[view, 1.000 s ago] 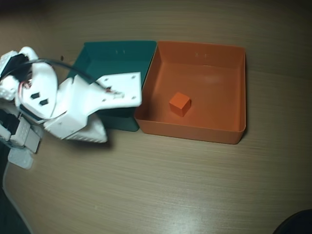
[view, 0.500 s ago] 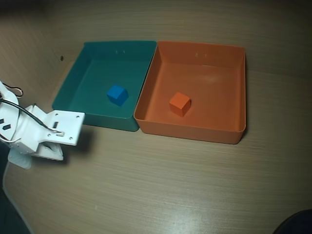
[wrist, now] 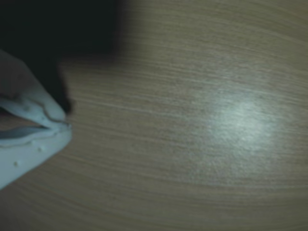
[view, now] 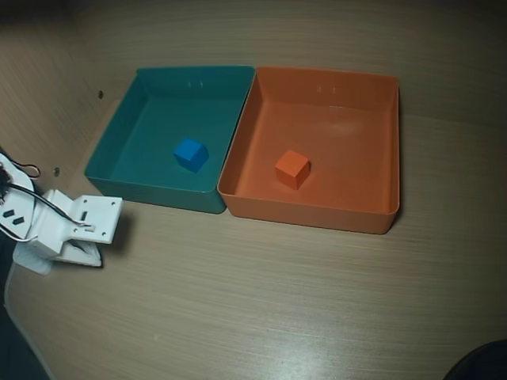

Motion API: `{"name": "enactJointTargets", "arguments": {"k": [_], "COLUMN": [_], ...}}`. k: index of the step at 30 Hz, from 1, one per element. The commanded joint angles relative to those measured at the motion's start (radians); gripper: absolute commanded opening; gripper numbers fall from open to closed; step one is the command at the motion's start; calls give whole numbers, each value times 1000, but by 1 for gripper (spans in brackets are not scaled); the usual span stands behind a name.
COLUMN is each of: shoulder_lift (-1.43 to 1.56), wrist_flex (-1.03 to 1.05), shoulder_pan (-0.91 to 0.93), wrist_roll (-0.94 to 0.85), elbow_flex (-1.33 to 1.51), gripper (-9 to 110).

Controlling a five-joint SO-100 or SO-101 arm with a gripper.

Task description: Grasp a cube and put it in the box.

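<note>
Table [view: 261,301] of pale wood carries two trays side by side, walls touching: the teal tray [view: 150,190] and the box [view: 380,214]. The cube [view: 291,169] sits on the box floor, so the task looks finished (a blue cube [view: 190,154] lies in the teal one). The gripper [wrist: 65,126] is parked low at the overhead view's left edge, well apart from the cube; its jaws meet at the tips, holding nothing.

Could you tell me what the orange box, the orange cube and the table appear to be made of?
The box looks like smooth moulded plastic with a faint sheen on its floor. The cube looks matte, material unclear. The table shows printed or real wood grain with soft glare.
</note>
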Motion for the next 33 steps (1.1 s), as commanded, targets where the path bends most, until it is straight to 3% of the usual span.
{"name": "enactJointTargets", "arguments": {"k": [1,10,18,33], "shoulder_lift": [146,147,150,147], "wrist_flex": [-14,-72,120,118], "shoulder_pan": [-9,-12,-9,0], "wrist_roll": [-6,-6,18,94], "elbow_flex": [104,189,189,189], "gripper": [-4,-4,-4,-5]}}
